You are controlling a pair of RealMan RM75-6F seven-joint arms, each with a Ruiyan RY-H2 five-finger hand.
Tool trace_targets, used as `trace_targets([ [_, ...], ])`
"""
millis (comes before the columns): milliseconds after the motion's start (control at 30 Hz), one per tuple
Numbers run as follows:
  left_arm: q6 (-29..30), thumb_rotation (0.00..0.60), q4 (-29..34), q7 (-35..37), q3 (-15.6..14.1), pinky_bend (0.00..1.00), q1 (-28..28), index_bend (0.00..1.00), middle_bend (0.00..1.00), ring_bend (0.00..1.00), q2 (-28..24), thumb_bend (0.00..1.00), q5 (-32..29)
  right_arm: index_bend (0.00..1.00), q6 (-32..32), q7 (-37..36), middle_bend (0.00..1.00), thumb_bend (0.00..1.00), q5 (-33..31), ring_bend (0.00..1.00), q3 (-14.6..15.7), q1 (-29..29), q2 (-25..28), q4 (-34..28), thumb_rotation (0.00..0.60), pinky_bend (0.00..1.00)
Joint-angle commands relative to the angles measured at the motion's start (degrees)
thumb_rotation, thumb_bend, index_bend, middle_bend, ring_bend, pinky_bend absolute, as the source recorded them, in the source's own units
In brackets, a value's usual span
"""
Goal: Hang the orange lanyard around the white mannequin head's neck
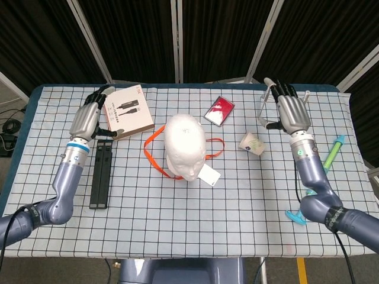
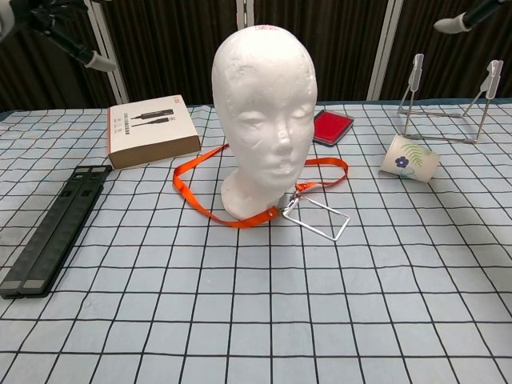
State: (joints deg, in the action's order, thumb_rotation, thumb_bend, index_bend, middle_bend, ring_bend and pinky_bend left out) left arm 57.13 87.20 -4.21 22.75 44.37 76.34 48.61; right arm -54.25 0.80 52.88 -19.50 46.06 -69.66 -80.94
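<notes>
The white mannequin head (image 1: 185,146) (image 2: 263,112) stands upright mid-table. The orange lanyard (image 1: 151,155) (image 2: 196,192) lies as a loop on the cloth around the base of its neck, with a clear badge holder (image 1: 208,174) (image 2: 318,216) resting in front. My left hand (image 1: 89,117) hovers at the far left beside the brown box, fingers spread, holding nothing; only its fingertips (image 2: 86,58) show in the chest view. My right hand (image 1: 291,112) is raised at the far right by the wire stand, fingers extended and empty; one fingertip (image 2: 454,22) shows in the chest view.
A brown box (image 1: 127,110) (image 2: 151,130) lies back left, a black bar (image 1: 100,173) (image 2: 50,230) along the left. A red case (image 1: 219,110), a tipped paper cup (image 1: 251,144) (image 2: 409,158), a wire stand (image 2: 448,100) and a teal tool (image 1: 331,152) sit on the right.
</notes>
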Motion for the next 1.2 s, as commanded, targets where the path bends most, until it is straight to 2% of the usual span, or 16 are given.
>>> trace_targets([
  [33, 4.2, 0.600, 3.8, -3.6, -3.5, 0.00, -3.8, 0.00, 0.00, 0.00, -4.3, 0.00, 3.4, 0.00, -2.9, 1.0, 0.00, 0.86, 4.3, 0.00, 2.7, -3.9, 4.2, -4.0, 0.600, 0.00],
  [167, 9.2, 0.600, 8.4, -6.5, -7.1, 0.00, -8.5, 0.00, 0.00, 0.00, -8.7, 0.00, 6.1, 0.00, -3.9, -1.0, 0.00, 1.00, 9.2, 0.00, 5.9, -7.9, 8.2, -7.3, 0.600, 0.00],
  [400, 18.1, 0.600, 15.6, -10.7, -13.6, 0.00, -16.7, 0.00, 0.00, 0.00, -13.9, 0.00, 11.2, 0.00, -5.8, -3.8, 0.00, 1.00, 17.3, 0.00, 11.8, -13.6, 10.8, -9.5, 0.600, 0.00],
  [533, 23.0, 0.600, 18.5, -12.3, -17.1, 0.00, -21.3, 0.00, 0.00, 0.00, -15.1, 0.00, 14.5, 0.00, -3.4, -6.1, 0.00, 1.00, 22.3, 0.00, 15.7, -14.9, 10.5, -9.7, 0.600, 0.00],
  [700, 30.2, 0.600, 20.2, -19.5, -19.4, 0.00, -25.4, 0.00, 0.00, 0.00, -14.1, 0.00, 16.4, 0.00, -2.9, -8.7, 0.00, 1.00, 29.9, 0.00, 18.6, -14.9, 5.1, -5.8, 0.600, 0.00],
  [867, 31.4, 0.600, 22.0, -20.6, -20.3, 0.00, -27.3, 0.00, 0.00, 0.00, -14.0, 0.00, 17.7, 0.02, -0.9, -8.3, 0.05, 1.00, 35.0, 0.00, 20.0, -12.7, -1.2, -2.2, 0.600, 0.00],
  [1033, 30.6, 0.600, 20.8, -20.7, -20.3, 0.00, -27.8, 0.00, 0.00, 0.00, -13.8, 0.00, 18.1, 0.03, 1.5, -5.7, 0.08, 1.00, 35.0, 0.00, 19.2, -10.5, -6.1, -1.1, 0.600, 0.00],
  [1200, 29.4, 0.600, 19.2, -20.6, -20.0, 0.00, -28.0, 0.00, 0.00, 0.00, -13.4, 0.00, 18.2, 0.03, 4.7, -2.3, 0.08, 1.00, 31.9, 0.02, 17.8, -8.9, -11.2, 0.0, 0.600, 0.02],
])
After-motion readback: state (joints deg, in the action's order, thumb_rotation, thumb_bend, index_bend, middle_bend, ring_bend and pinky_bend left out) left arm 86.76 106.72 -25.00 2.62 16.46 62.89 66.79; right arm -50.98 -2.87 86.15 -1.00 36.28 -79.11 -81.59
